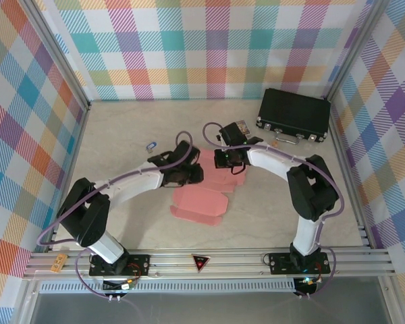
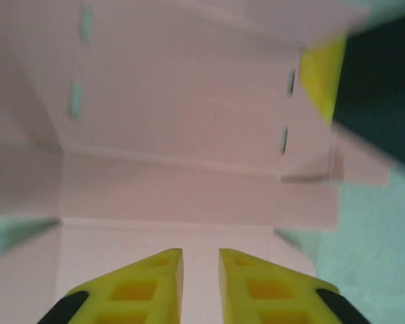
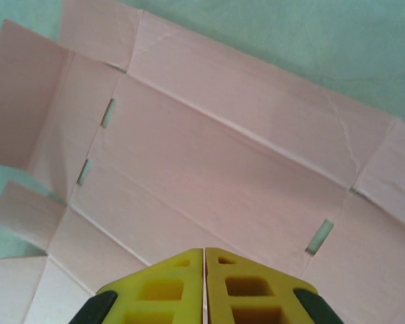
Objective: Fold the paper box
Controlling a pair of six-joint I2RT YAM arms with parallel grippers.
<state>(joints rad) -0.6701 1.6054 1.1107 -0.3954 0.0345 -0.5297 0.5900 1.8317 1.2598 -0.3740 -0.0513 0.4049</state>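
The paper box (image 1: 201,206) is a flat salmon-pink die-cut sheet with flaps and creases, lying in the middle of the table. My left gripper (image 1: 194,173) hangs over its left part. In the left wrist view its yellow fingertips (image 2: 201,260) stand a little apart above the pink sheet (image 2: 182,121), with nothing between them. My right gripper (image 1: 224,162) is over the sheet's far right part. In the right wrist view its fingertips (image 3: 204,255) are pressed together just above the creased panel (image 3: 223,155). One finger (image 2: 320,74) of the right gripper pokes in at the left wrist view's upper right.
A black hard case (image 1: 293,115) lies at the back right of the table (image 1: 121,135). A tiny printed card (image 1: 150,144) sits just behind my right gripper. Checked walls close the table on three sides.
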